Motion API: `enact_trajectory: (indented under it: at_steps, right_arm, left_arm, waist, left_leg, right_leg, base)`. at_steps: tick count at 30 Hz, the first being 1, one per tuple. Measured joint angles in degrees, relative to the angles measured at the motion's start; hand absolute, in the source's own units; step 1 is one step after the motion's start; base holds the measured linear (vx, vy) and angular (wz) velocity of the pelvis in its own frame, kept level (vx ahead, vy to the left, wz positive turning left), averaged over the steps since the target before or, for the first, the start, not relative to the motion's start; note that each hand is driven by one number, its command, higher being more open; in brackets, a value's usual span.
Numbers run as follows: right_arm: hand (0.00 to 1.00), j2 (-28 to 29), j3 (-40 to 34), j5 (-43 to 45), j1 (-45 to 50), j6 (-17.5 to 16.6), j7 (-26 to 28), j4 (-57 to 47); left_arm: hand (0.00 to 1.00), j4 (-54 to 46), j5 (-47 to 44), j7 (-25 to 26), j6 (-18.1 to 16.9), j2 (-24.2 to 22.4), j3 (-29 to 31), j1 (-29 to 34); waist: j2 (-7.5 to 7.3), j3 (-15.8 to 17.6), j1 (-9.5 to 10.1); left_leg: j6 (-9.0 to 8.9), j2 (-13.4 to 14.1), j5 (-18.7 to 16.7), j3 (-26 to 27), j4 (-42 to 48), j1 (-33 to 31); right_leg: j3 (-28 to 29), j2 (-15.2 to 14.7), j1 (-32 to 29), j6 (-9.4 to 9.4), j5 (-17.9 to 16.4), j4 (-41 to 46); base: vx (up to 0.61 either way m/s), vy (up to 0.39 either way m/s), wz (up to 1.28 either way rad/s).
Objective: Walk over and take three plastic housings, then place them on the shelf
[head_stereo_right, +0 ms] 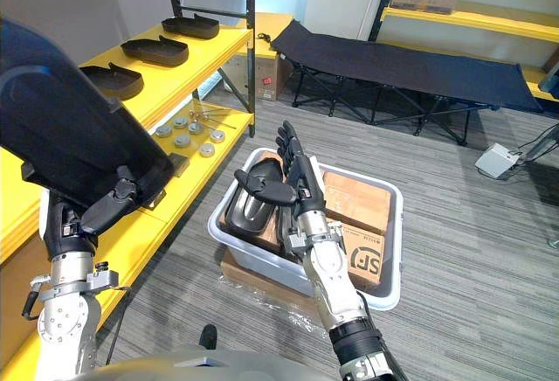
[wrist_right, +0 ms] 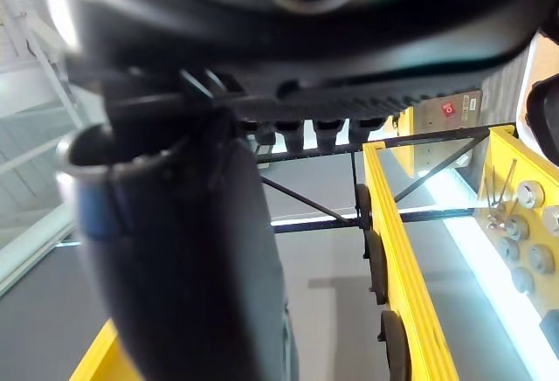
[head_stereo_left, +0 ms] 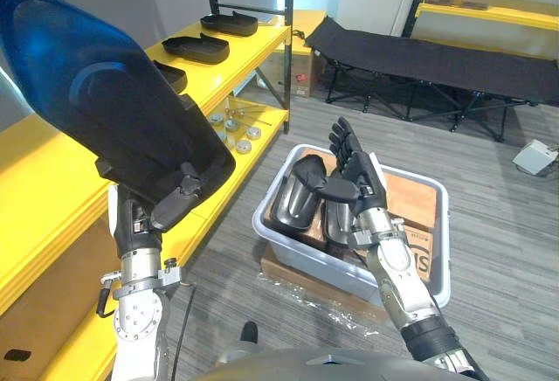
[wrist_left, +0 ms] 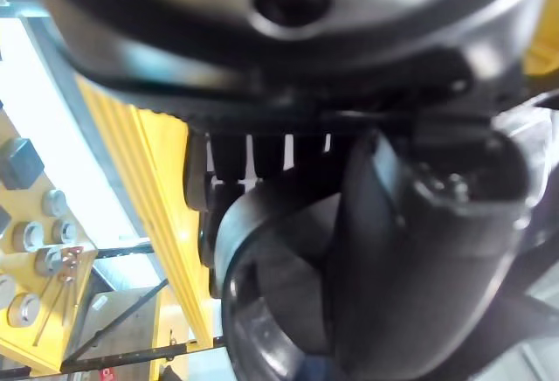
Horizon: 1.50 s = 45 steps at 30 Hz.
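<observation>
My left hand (head_stereo_left: 170,202) is shut on a large black plastic housing (head_stereo_left: 113,110), held tilted up high beside the yellow shelf (head_stereo_left: 52,180). In the left wrist view the housing (wrist_left: 288,294) curves under the thumb. Three more black housings (head_stereo_left: 196,47) lie in a row further along the shelf top. My right hand (head_stereo_left: 354,176) hovers open, its fingers straight, over a grey bin (head_stereo_left: 441,224) on the floor. Two dark housings (head_stereo_left: 297,197) stand in the bin next to brown cartons.
A lower shelf level holds several small round metal parts (head_stereo_left: 236,132). The bin rests on a flat cardboard box (head_stereo_left: 297,280). A black folding cot (head_stereo_left: 437,58) stands at the back, and a small white box (head_stereo_left: 534,155) lies on the floor at right.
</observation>
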Motion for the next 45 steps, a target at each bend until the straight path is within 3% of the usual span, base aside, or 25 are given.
enact_trajectory:
  at_steps: [6,13,17,21,24,27,30,32,33,37,40,45]
  right_arm:
    - [1.0,-0.08,-2.35,0.91,0.06,1.16,0.26,0.14]
    - [1.0,-0.01,-4.53,2.61,2.54,1.82,6.52,0.19]
    - [1.0,-0.11,-3.05,3.41,2.98,2.96,9.36,1.93]
    - [1.0,-1.43,-0.92,1.31,2.92,2.92,8.3,2.48]
    - [1.0,-2.3,-0.4,-2.16,1.61,2.92,6.76,2.67]
    - [1.0,-2.35,-1.23,-1.52,1.58,2.86,6.32,2.63]
    - [1.0,-2.14,-3.59,-1.11,2.63,2.73,5.75,1.97]
    - [1.0,-2.04,-5.99,-0.8,5.53,2.49,4.75,-0.24]
    - [1.0,-2.02,-6.44,-0.43,6.18,2.38,4.53,-0.49]
    - [1.0,-2.02,-8.05,0.74,7.07,2.37,4.78,-1.12]
    - [1.0,-2.2,-8.01,0.54,6.96,2.37,5.74,-1.29]
    - [1.0,-2.38,-8.02,0.47,6.57,2.37,5.87,-1.38]
  left_arm:
    - [0.0,0.0,-3.32,-0.58,-0.04,0.04,1.31,0.24]
    - [0.0,-1.43,-11.73,-3.37,-0.15,-1.56,7.51,3.54]
    - [0.0,-3.01,-11.54,-5.87,-0.14,-1.7,7.77,4.53]
    - [0.0,-3.91,-11.81,-10.98,-0.15,-1.65,7.7,4.5]
    - [0.0,-3.91,-12.47,-13.22,-0.51,-1.66,8.2,6.69]
    - [0.0,-3.91,-12.86,-13.82,-1.37,-1.65,9.04,7.07]
    - [0.0,-3.95,-14.35,-16.18,-2.14,-1.23,9.34,6.17]
    - [0.0,-3.95,-14.41,-19.38,-2.16,0.69,8.85,4.08]
    - [0.0,-3.95,-14.41,-20.06,-2.17,1.28,8.57,3.53]
    - [0.0,-3.97,-14.45,-22.75,-2.51,3.76,6.15,1.13]
    - [0.0,-3.92,-14.29,-22.99,-2.37,4.31,4.26,1.15]
    - [0.0,-3.22,-14.3,-21.76,-2.37,4.29,3.61,1.33]
  waist:
    - [0.3,0.19,0.02]
    - [0.28,0.22,0.56]
    - [1.08,1.64,1.77]
    - [1.81,3.37,2.12]
    - [2.87,5.02,4.08]
    - [2.6,5.24,3.85]
    - [1.87,5.7,2.08]
    - [1.14,6.0,-0.22]
    - [1.11,6.0,-0.46]
    - [1.31,6.08,0.03]
    - [1.03,6.27,-0.12]
    - [1.74,7.06,-0.22]
  left_leg:
    - [-0.02,0.02,-0.03,0.04,-0.02,-0.04]
    - [-0.06,0.24,-0.08,-0.27,0.23,0.05]
    - [0.2,0.18,0.52,-3.89,0.25,-0.11]
    - [4.14,0.23,1.62,-4.21,1.27,-3.21]
    - [4.41,-0.52,2.19,-3.48,1.76,-2.87]
    - [4.65,-1.26,2.37,-2.57,1.82,-2.81]
    - [4.82,-3.5,2.5,-4.26,1.94,-3.41]
    - [5.83,-6.33,3.35,-8.24,1.35,-4.32]
    - [5.82,-6.66,3.72,-8.58,0.76,-4.31]
    - [4.64,-7.25,6.8,-10.22,0.29,-6.25]
    - [4.72,-7.89,6.88,-10.68,0.31,-6.36]
    - [4.71,-7.77,6.08,-10.41,0.3,-6.07]
  right_leg:
    - [-0.02,0.01,-0.06,-0.03,-0.1,0.0]
    - [-0.02,0.39,0.54,0.04,-0.28,0.07]
    - [-3.39,0.19,1.76,0.2,-3.18,3.88]
    - [-10.81,-0.62,2.62,0.34,-7.16,9.02]
    - [-12.37,-2.56,3.54,1.32,-9.24,12.79]
    - [-13.48,-3.95,4.08,1.7,-10.91,14.82]
    - [-9.43,-5.01,2.95,1.99,-15.62,19.49]
    - [-1.46,-3.51,1.03,0.63,-20.45,22.77]
    - [-0.35,-3.03,0.81,0.42,-21.09,23.05]
    - [-0.82,-2.53,0.44,1.14,-20.94,23.52]
    - [0.83,-2.61,0.3,1.05,-21.01,23.08]
    - [1.67,-2.38,0.38,0.89,-21.17,22.56]
  base:
    - [0.0,0.0,0.0]
    - [0.03,-0.015,0.02]
    - [-0.01,-0.045,0.55]
    - [-0.05,-0.024,0.95]
    - [-0.06,0.034,0.56]
    - [-0.03,0.018,0.34]
    - [-0.07,-0.004,0.73]
    - [-0.08,-0.096,1.24]
    - [-0.04,-0.127,1.02]
    - [0.01,-0.076,0.4]
    - [0.0,-0.032,0.13]
    - [-0.08,-0.01,-0.03]
